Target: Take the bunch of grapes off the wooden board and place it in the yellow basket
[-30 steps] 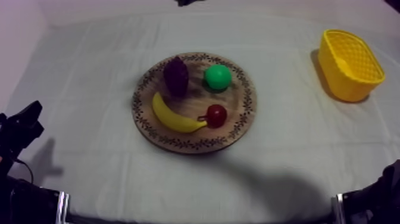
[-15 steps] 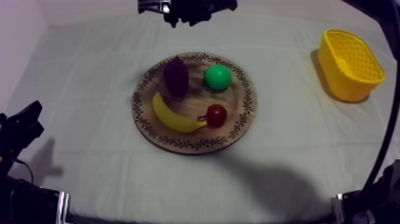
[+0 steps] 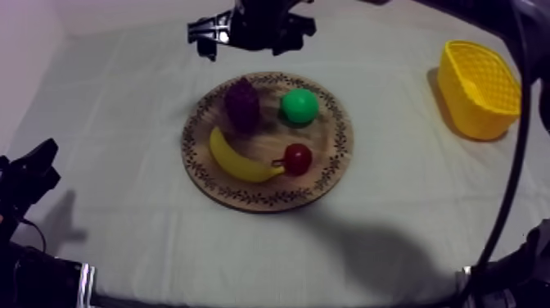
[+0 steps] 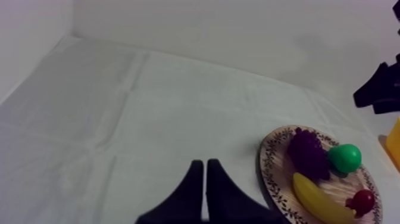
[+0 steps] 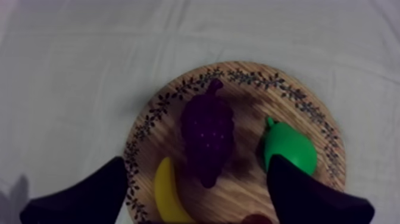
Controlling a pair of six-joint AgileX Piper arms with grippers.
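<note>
Right wrist view: wooden board, banana, small red fruit cut by frame edge.

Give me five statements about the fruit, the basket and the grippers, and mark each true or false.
1. The grapes lie on the board. True.
2. The banana is in the basket. False: it lies on the board.
3. The right gripper is open over the grapes. True.
4. The left gripper is shut on the pear. False: it is shut on nothing, off the board, and the pear lies on the board.
5. The red fruit touches the grapes. False: they lie apart, and the red fruit is at the banana's end.
</note>
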